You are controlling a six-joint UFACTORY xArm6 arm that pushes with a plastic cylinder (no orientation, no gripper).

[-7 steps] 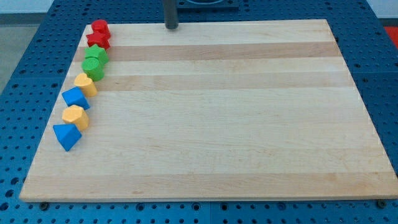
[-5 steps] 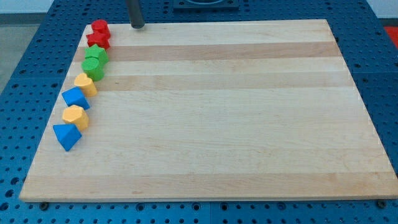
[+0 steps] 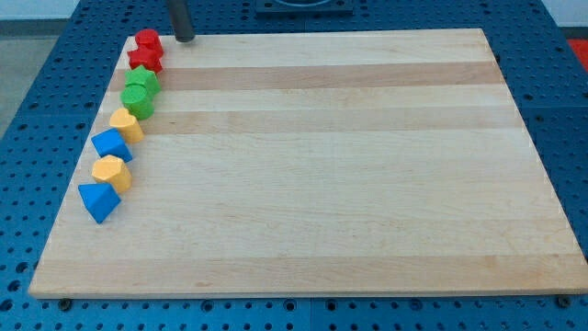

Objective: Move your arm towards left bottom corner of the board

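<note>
Board (image 3: 312, 175) of pale wood is laid on the blue pegboard worktop (image 3: 37, 74); its bottom-left corner sits at the view's lower left. No jaws are carried by the end effector, only a rod; my tip (image 3: 184, 39) is seen at the top edge, just right of the red blocks (image 3: 147, 51). Green (image 3: 140, 92), yellow (image 3: 126, 123), blue (image 3: 111, 144), yellow (image 3: 111, 172), blue (image 3: 97, 201) blocks are lined along the left edge.
</note>
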